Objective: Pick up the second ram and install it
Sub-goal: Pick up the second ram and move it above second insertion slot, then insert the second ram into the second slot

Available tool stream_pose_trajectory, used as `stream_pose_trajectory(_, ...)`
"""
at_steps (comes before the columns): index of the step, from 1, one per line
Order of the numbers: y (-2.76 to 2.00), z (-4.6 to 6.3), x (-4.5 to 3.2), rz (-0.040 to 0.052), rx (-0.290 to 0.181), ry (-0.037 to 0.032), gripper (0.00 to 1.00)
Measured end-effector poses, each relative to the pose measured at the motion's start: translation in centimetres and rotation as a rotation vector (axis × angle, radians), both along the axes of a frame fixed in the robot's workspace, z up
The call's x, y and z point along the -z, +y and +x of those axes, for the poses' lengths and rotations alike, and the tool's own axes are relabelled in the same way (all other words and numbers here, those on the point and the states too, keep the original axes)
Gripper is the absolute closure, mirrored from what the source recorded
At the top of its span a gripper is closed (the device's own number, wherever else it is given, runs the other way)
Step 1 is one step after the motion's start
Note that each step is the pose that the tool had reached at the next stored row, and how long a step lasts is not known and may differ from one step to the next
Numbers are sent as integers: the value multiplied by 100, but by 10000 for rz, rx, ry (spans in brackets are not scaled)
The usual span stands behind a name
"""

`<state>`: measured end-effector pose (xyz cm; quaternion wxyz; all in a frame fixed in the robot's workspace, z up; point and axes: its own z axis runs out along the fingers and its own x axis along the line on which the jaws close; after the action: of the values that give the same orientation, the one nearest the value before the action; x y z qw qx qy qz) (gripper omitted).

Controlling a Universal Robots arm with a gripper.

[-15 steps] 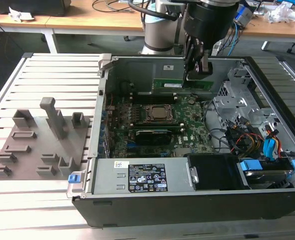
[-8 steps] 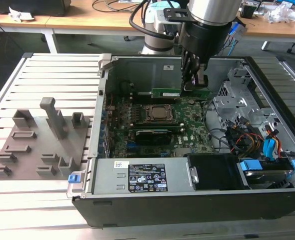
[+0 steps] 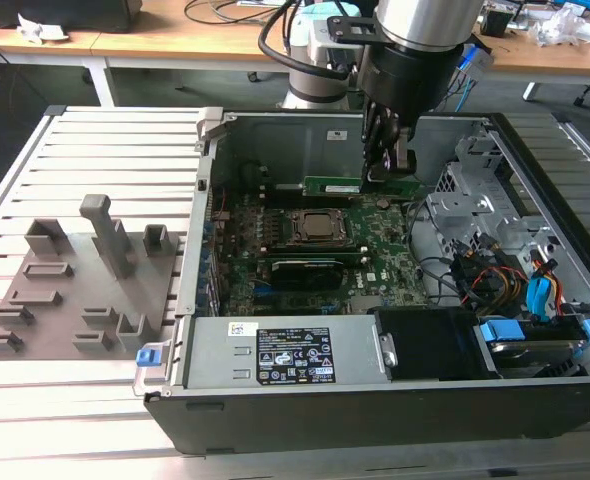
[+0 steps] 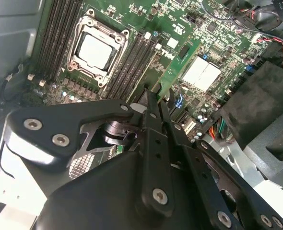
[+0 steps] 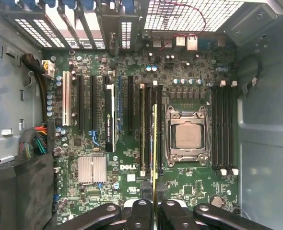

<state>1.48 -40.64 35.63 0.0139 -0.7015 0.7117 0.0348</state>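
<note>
My gripper (image 3: 388, 168) is inside the open computer case, shut on the second ram (image 3: 340, 186), a narrow green stick held level above the far side of the motherboard (image 3: 375, 250). In the first wrist view the second ram (image 5: 154, 143) appears edge-on. It runs out from between the black fingers (image 5: 141, 211) and lies over the dark memory slots (image 5: 145, 129) beside the CPU socket (image 5: 187, 134). The second wrist view shows the second ram (image 4: 172, 72) reaching from the gripper (image 4: 158, 103) across the board, with the CPU socket (image 4: 97, 50) off to one side.
A grey fixture plate (image 3: 75, 290) with upright blocks sits on the slatted table at the exterior view's left. Inside the case are the power supply (image 3: 285, 355) at the front, a drive cage with coloured cables (image 3: 520, 290) at the right, and a heatsink (image 5: 91, 169).
</note>
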Motion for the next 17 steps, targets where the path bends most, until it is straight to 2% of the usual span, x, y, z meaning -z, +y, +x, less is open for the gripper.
stream_pose_trajectory(4, 0, 0, 1, 0, 0, 0, 86)
stream_pose_trajectory(7, 0, 0, 32, 0, 0, 0, 86)
stream_pose_trajectory(17, 0, 0, 412, 0, 0, 1, 86)
